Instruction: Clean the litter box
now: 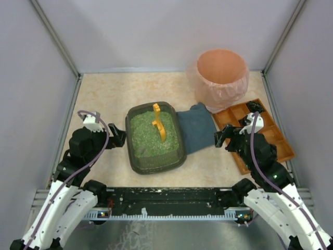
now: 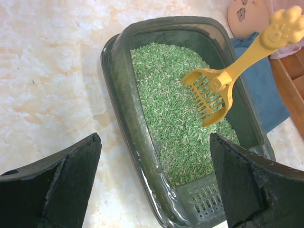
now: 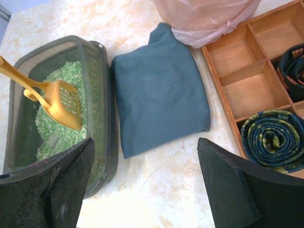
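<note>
Roughly at the centre of the beige marbled surface (image 1: 104,94): a dark grey-brown rounded-rectangular plastic litter box (image 1: 128,143) with a raised rim, filled with green granular litter (image 1: 148,140). Propped inside it, a yellow slotted plastic scoop (image 1: 158,125), blade down in the granules, paw-shaped handle end raised toward 12 o'clock in the top view. Touching the box on its 3 o'clock side, a folded blue cloth (image 1: 196,128), flat on the surface. At 1 o'clock from that cloth, just beside it, a round bin lined with a pink plastic bag (image 1: 223,91). At 3 o'clock from the cloth, an orange wooden compartmented tray (image 1: 281,148), with dark blue-green patterned fabric rolls (image 3: 273,140) in some compartments and bare wood in others. At 9 o'clock from the box, just beside its rim, the left gripper (image 1: 118,138): spread wide, grasping nothing, facing the box. At 3 o'clock from the cloth, over the near edge of the tray, the right gripper (image 1: 222,138): likewise released, with only cloth and bare surface showing between its black fingers (image 3: 52,185).
</note>
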